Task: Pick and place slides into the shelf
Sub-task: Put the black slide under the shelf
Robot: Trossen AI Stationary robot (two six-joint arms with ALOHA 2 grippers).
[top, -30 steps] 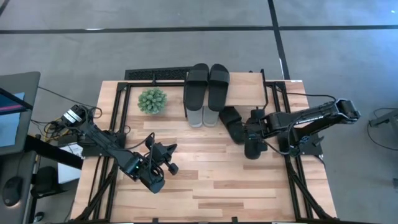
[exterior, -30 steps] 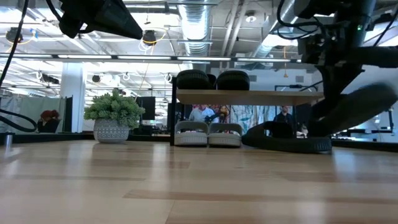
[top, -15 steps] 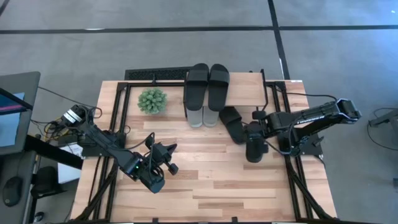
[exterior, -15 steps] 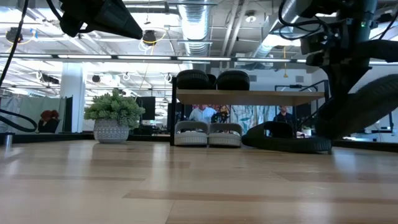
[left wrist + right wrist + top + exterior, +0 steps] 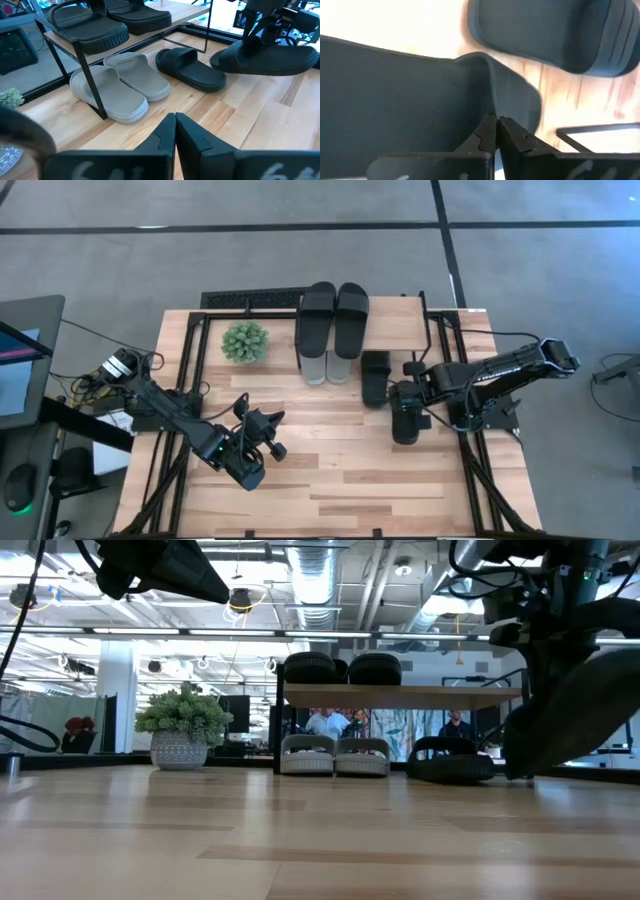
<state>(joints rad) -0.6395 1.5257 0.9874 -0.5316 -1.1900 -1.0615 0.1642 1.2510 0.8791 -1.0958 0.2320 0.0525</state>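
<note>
The shelf [image 5: 396,326] stands at the table's far edge. Two black slides [image 5: 335,318] lie on its top board, and a grey pair [image 5: 120,85] rests sole-down on the table under it. Another black slide [image 5: 375,376] lies flat on the table right of the grey pair, pointing at the shelf. My right gripper [image 5: 406,394] is shut on the last black slide [image 5: 580,705], right of that one. My left gripper [image 5: 175,121] hangs shut over the table's near left part, touching nothing. My right gripper pinches the black slide by its strap [image 5: 487,95] between the two fingers, which come at it from above. The slide is lifted clear of the table and tilted, one end [image 5: 520,745] lower than the other.
A small potted plant [image 5: 245,341] stands left of the shelf. Bare tabletop [image 5: 340,465] stretches between the two arms. Black frame rails [image 5: 470,450] run along the table's left and right sides. People show in the room beyond the shelf in the low view.
The black slide lying on the table has turned from slanting to pointing straight at the shelf. The slide held in my right gripper has tipped steeper and stays lifted.
</note>
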